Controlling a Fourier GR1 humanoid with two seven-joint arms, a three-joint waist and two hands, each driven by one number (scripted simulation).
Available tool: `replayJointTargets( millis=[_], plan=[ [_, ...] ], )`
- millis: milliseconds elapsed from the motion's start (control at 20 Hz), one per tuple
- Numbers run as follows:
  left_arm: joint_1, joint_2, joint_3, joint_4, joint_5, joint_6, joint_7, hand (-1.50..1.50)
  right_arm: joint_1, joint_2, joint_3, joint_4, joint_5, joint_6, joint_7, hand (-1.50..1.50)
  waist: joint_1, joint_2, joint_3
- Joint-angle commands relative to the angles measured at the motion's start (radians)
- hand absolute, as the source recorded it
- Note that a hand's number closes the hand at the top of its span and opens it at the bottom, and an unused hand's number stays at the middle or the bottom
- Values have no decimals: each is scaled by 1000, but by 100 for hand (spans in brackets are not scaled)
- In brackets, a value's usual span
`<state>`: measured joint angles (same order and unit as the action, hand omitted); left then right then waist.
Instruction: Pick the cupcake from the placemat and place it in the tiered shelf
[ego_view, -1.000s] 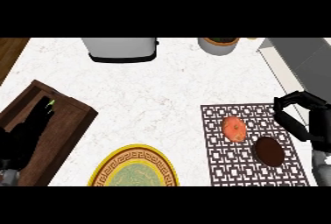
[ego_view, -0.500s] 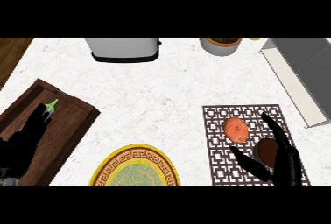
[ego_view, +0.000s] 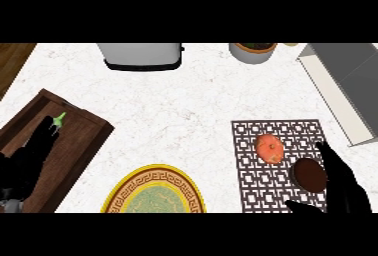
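— What changed?
— My right hand (ego_view: 341, 186) slid down to the cupcake's (ego_view: 309, 175) three o'clock, fingers spread wide, nothing held.
— The cupcake?
— On the placemat (ego_view: 255, 172); grasp comes next.

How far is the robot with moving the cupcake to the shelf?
Nothing is done yet: the brown cupcake sits on the patterned placemat, beside an orange fruit. In hand: the right hand is next to the cupcake, fingers open. Left: grasp it, lift it and carry it to the grey and white tiered shelf at the right.
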<state>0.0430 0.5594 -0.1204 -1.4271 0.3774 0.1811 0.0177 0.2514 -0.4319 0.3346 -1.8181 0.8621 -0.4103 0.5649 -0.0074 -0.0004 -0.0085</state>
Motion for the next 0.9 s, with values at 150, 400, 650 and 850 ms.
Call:
replayJointTargets(
  millis=[150,400,650,850],
  plan=[
    [-48,-8,-12,26,-14,-8,23,0,-40,-89,110,-120,100,472,324,-150,11,6,2],
    [-27,-39,10,56,-21,-27,-19,0,-176,-69,110,-147,79,715,460,-150,15,1,7],
    [-35,-39,53,61,-41,-65,12,0,-230,-40,30,-85,36,798,428,-150,9,1,8],
    [-58,-75,51,49,-67,-69,34,0,-307,-8,-18,33,30,818,365,-150,11,1,9]
  ],
)
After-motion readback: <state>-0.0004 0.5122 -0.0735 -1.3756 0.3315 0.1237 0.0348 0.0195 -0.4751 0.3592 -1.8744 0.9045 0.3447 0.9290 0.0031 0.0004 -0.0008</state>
